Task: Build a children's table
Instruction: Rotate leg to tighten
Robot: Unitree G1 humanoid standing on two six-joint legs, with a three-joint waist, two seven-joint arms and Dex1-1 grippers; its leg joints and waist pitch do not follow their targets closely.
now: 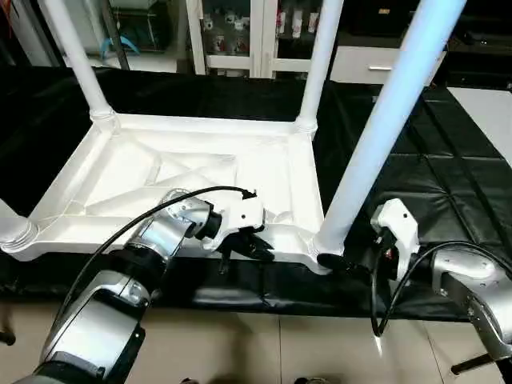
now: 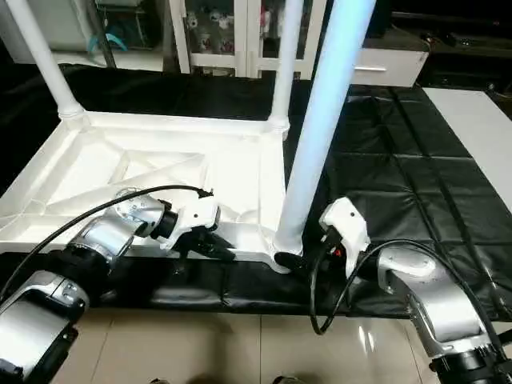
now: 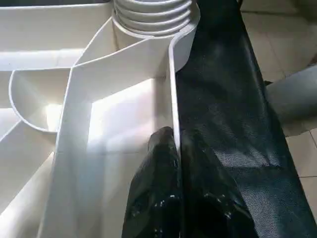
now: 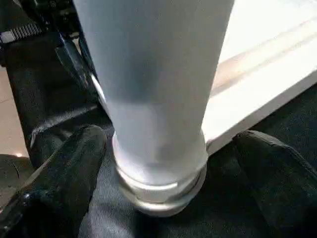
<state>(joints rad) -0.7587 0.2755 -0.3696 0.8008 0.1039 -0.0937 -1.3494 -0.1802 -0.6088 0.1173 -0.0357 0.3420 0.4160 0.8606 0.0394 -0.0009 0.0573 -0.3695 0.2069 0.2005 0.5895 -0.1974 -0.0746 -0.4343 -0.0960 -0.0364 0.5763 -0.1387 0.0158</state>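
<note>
On the black padded mat (image 1: pixel 448 176) the white plastic rectangular tabletop (image 1: pixel 120 172) lies ribs-up, legs standing in its corner sockets. My left pincer (image 3: pixel 174 163) pinches the raised near rim (image 3: pixel 173 99), I judge to steady it. At the near right corner, my right pincer (image 4: pixel 163 198) straddles the long white tapered leg (image 1: pixel 384 128), fingers (image 4: pixel 69 168) spread apart, likely seating it

The table top (image 1: pixel 120 172), centre-left of the head view, is white, with diagonal ribs crossing its underside. The legs (image 1: pixel 384 128) are white too; the big one at right of centre carries a pale blue tint. A black quilted mat (image 1: pixel 432 172) lies beneath. Both grippers (image 1: pixel 248 246) (image 1: pixel 352 264) have black fingers on white housings, and the forearms (image 1: pixel 104 312) are silver. The floor (image 1: pixel 280 352) along the bottom edge is beige tile.
</note>
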